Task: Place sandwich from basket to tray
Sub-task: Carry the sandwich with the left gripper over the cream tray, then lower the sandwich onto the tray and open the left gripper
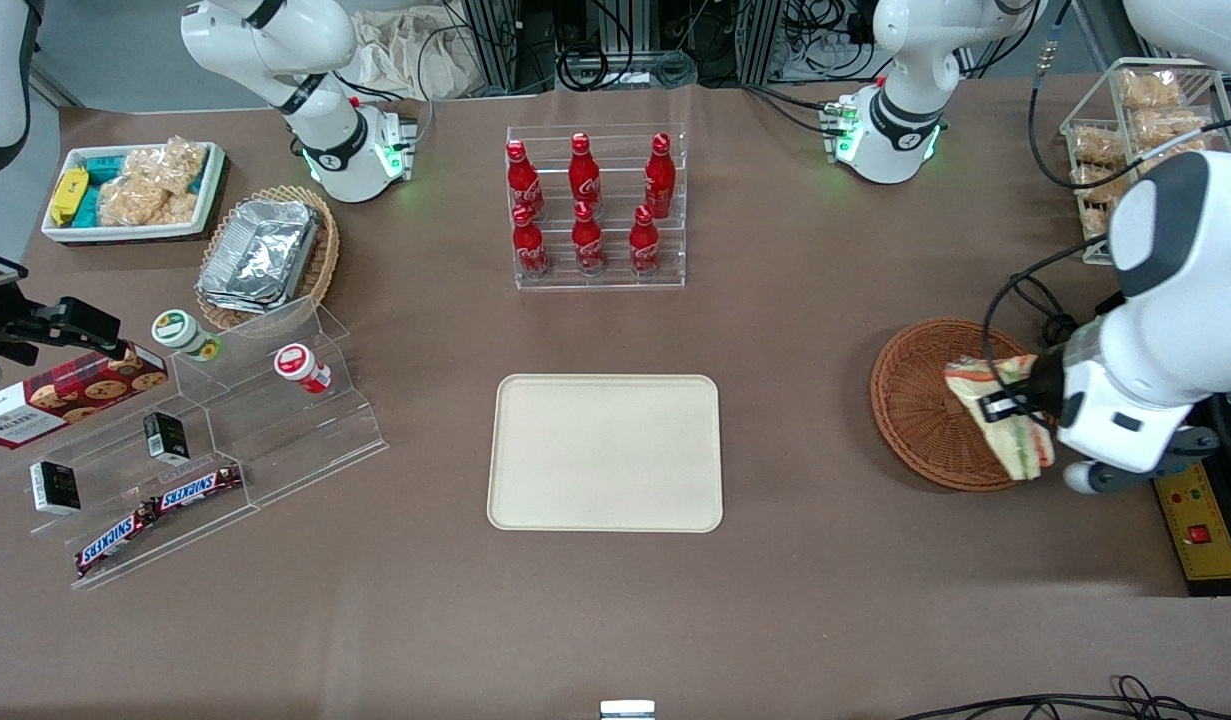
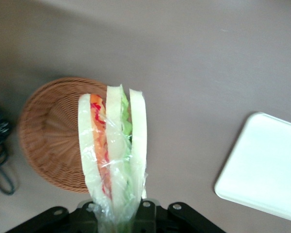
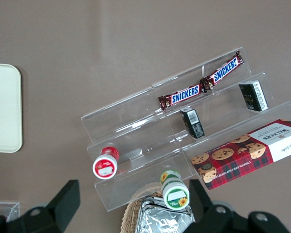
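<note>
The wrapped sandwich (image 1: 1005, 412) hangs in my left gripper (image 1: 1015, 405), lifted above the reddish-brown wicker basket (image 1: 920, 410) at the working arm's end of the table. In the left wrist view the sandwich (image 2: 114, 150) shows pale bread with orange-red and green filling, with the gripper (image 2: 119, 213) shut on its narrow end. The basket (image 2: 48, 141) lies below it and holds nothing else I can see. The cream tray (image 1: 605, 452) lies flat mid-table, nearer the front camera than the bottle rack; its corner shows in the left wrist view (image 2: 262, 165).
A clear rack of red cola bottles (image 1: 590, 205) stands farther from the front camera than the tray. A clear stepped shelf (image 1: 205, 430) with snacks, a tan basket with foil containers (image 1: 265, 255) and a white snack bin (image 1: 130, 190) sit toward the parked arm's end.
</note>
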`<state>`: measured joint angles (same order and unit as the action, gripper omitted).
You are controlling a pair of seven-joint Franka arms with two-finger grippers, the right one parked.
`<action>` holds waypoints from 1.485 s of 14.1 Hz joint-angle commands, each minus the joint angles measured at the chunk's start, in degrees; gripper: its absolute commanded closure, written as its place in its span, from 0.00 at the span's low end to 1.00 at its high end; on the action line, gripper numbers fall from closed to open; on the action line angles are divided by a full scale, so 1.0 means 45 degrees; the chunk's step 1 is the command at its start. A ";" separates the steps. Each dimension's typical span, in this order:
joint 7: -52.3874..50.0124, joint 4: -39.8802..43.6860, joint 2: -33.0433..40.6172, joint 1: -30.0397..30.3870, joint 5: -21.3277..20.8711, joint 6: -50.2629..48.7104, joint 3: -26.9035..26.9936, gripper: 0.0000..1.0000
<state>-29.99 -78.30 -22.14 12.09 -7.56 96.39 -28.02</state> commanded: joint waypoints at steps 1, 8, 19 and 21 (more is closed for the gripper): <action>0.0257 0.0016 -0.1266 -0.1527 -0.0214 0.1212 -0.0453 1.00; 0.0043 0.0075 -0.4724 -0.4814 -0.1621 0.4747 -0.0219 1.00; -0.1126 0.0153 -0.6604 -0.6024 -0.1895 0.6842 0.0618 0.01; -0.1441 0.0230 -0.6351 -0.6086 -0.1875 0.6609 0.0720 0.01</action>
<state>-34.01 -78.73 -51.65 -13.60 -15.18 127.16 -26.42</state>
